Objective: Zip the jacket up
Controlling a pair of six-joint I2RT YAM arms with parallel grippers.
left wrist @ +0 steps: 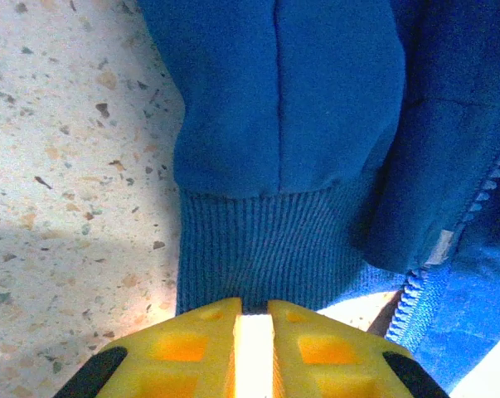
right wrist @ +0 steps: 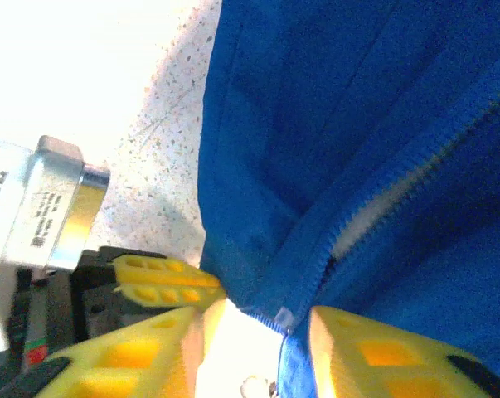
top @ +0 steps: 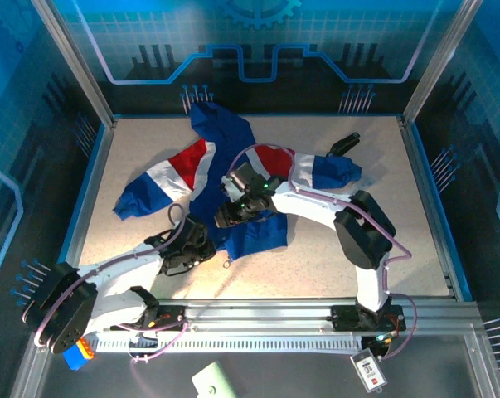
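Much table [top: 316, 257] bare nearside; left gripper [left wrist: 251, 319], right gripper [right wrist: 254, 327] crowd jacket [left wrist: 283, 124] hem.

Robot lab cell: aluminium frame posts [top: 75, 62], blue printed wall panels [top: 258, 41], speckled tabletop [top: 382, 232], front mounting rail [top: 258, 313].

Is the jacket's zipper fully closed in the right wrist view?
No, on the jacket the zipper has its two rows of teeth apart.
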